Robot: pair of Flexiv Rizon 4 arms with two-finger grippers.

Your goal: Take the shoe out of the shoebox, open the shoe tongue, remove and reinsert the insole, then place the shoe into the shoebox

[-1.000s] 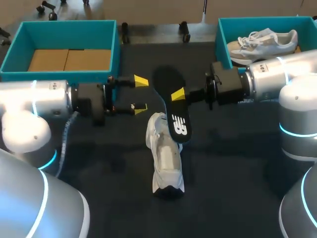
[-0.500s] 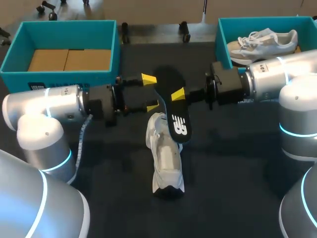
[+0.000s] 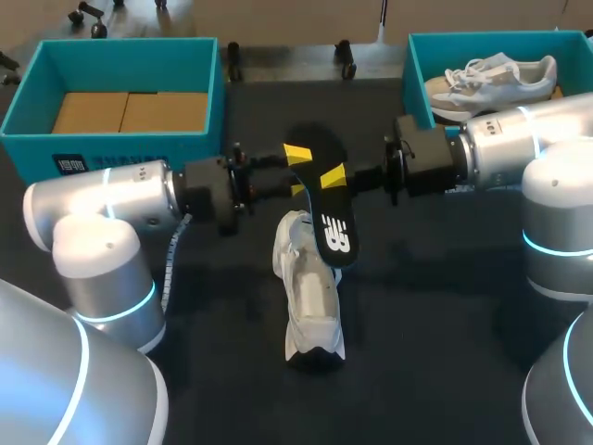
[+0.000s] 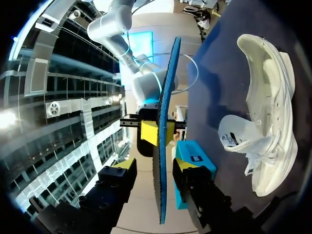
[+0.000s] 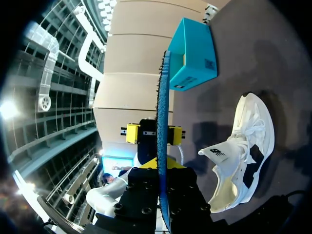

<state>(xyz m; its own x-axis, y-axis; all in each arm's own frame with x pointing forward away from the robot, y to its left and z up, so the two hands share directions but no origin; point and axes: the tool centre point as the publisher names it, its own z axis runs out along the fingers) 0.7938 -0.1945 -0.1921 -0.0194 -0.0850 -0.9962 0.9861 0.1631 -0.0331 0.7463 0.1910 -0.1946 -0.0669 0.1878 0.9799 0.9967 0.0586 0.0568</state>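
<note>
Hanging over the middle of the counter (image 3: 445,306), the dark insole (image 3: 326,209) is clamped roughly flat in the right tool (image 3: 332,178). The left tool (image 3: 296,172) is placed astride the insole, its fingers spread and not pressing on it. The white shoe (image 3: 309,295) is standing upright at the counter's centre, under the insole's lower end. The teal shoebox (image 3: 93,144) is set at the far left corner.

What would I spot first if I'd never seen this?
A dark insole is held roughly flat in the air, pinched by the right hand, with a white shoe on the table below. The left hand has open fingers either side of it.
</note>
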